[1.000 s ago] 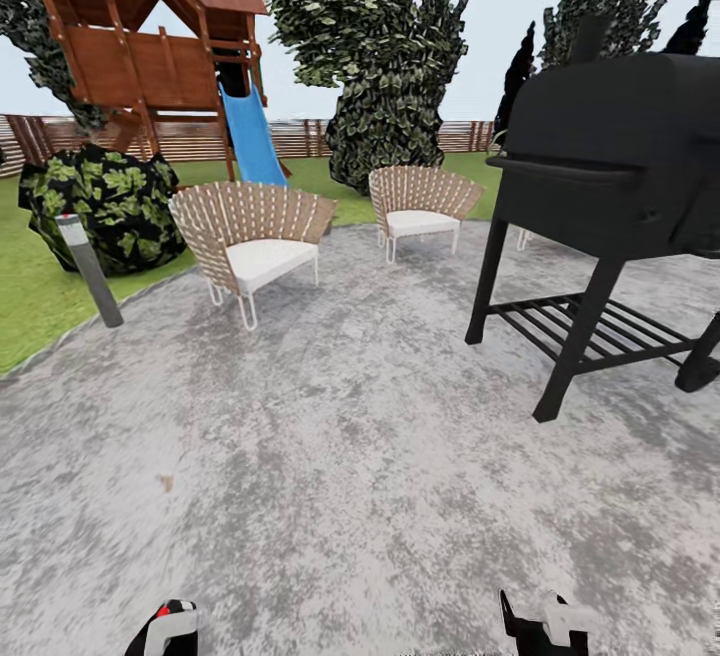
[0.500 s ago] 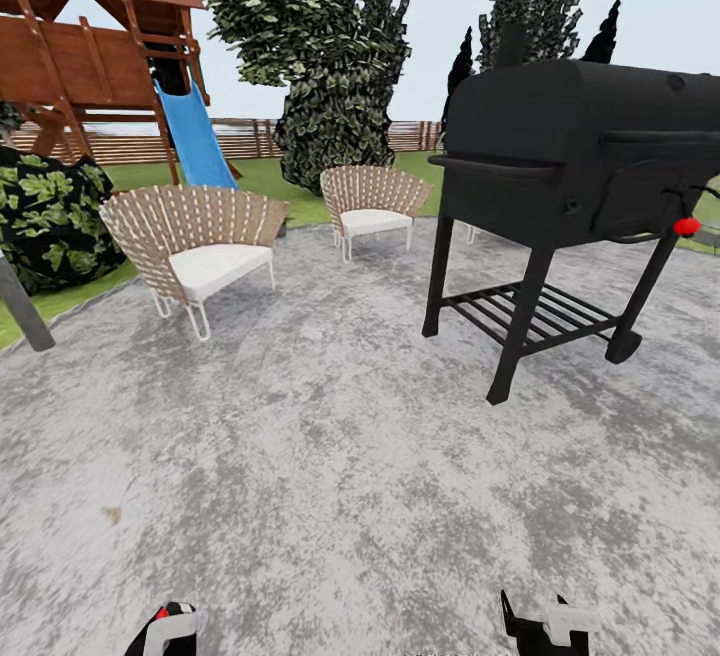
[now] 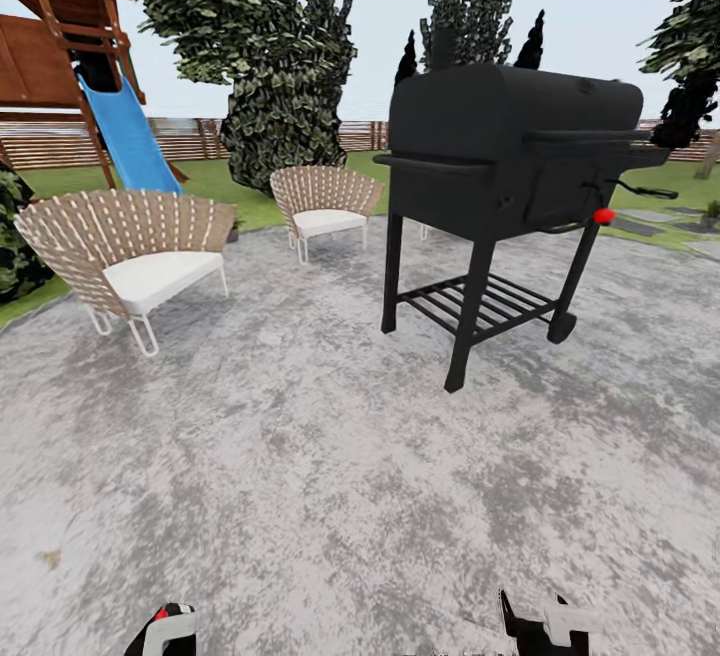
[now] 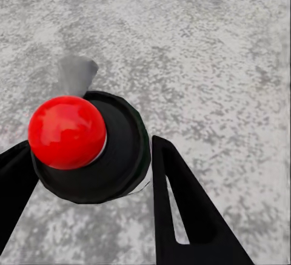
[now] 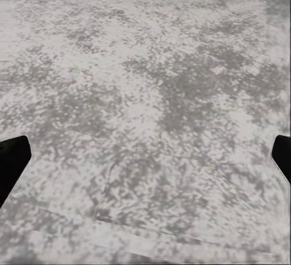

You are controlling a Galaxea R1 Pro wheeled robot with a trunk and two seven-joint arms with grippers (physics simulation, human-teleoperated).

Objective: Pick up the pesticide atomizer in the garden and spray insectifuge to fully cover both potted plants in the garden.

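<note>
**Asker:** Atomizer, where is it, and how will you take it?

**Me:** I can't say for certain where it is. I'm out on the grey patio (image 3: 330, 456), facing a black grill (image 3: 510, 146) and two woven chairs (image 3: 130, 246), with lawn (image 3: 215, 181) and the slatted fence (image 3: 190, 136) beyond. One candidate: a dark round thing (image 4: 124, 156) topped by a red ball (image 4: 66, 131) sits between the fingers of my left gripper (image 4: 88, 144). From straight above I can't tell whether that is the bottle (it reads as a cap seen end-on), nor whether my fingers press on it or merely flank it.

**Asker:** And the other side?

**Me:** My right gripper (image 5: 145, 156) is spread wide, with bare paving between its tips.

**Asker:** How do you expect the bottle to handle?

**Me:** My judgement is light and stiff, a slim plastic body, probably smooth enough to twist in a loose pinch. Liquid inside would shift its weight when I tilt it. I'd want the hold on the body just under the spray head, so the trigger stays free and the nozzle can face outward. Squeezing hard near the head risks jamming or cracking the trigger, so the pressure should be firm but modest.
</note>
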